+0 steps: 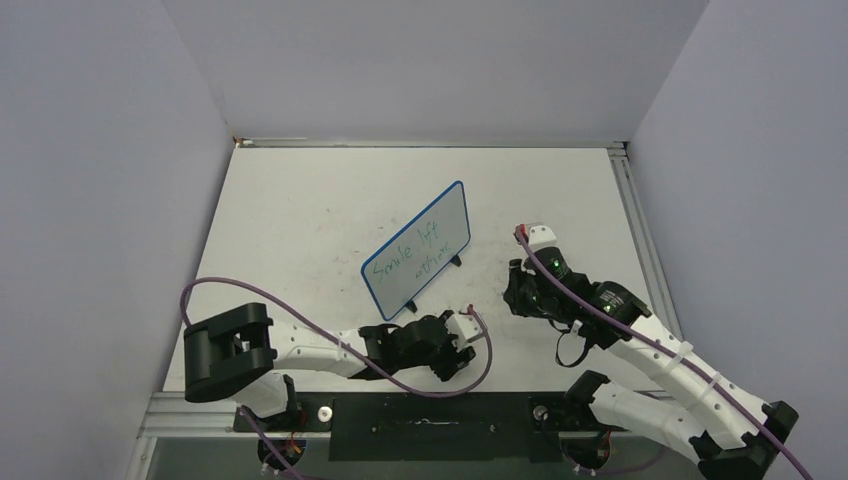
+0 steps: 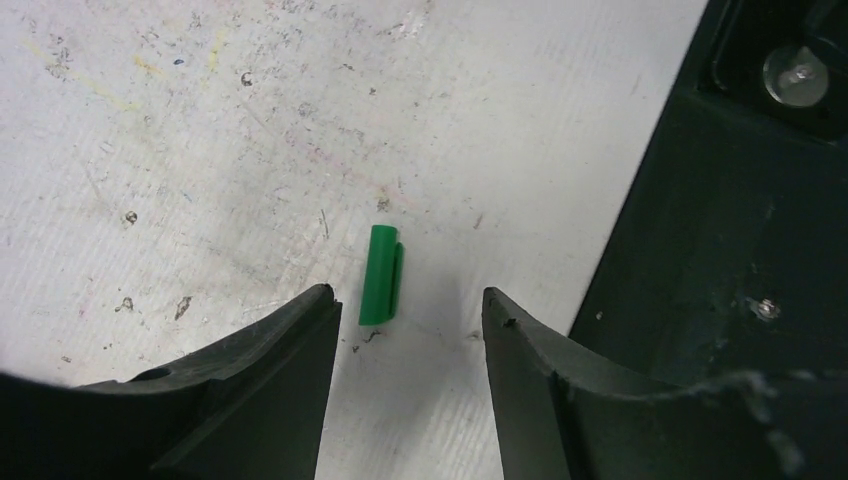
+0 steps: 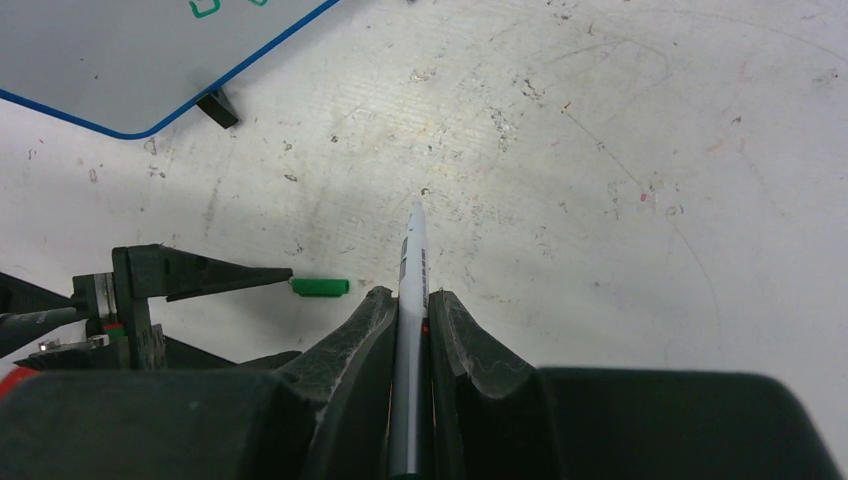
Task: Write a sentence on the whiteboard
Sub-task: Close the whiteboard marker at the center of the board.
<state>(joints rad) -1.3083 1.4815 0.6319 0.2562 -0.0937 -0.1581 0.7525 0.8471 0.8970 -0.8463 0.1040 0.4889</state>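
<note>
L gripper (image 2: 405,305): jaws apart, holding nothing. A short green plastic cap (image 2: 381,275) lies flat between the tips, touching neither.
R gripper (image 3: 410,300): clamped on slim white marker (image 3: 412,250), tip fwd.
Hidden: marker rear cut off behind pads. Tip-to-table contact cannot be told.
Whiteboard (image 1: 418,250): small, white, blue-framed. Upright on black feet mid-table (image 1: 300,220), ahead of both grippers and apart from them.
Writing: green sentence (image 1: 405,256), 2 lines. Top approx. "Smile lift", lower illegible. Barrel print unreadable.

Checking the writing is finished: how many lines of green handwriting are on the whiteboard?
2. The longer line runs across the middle of the whiteboard; the shorter line sits just below it, toward the board's right end.
</note>
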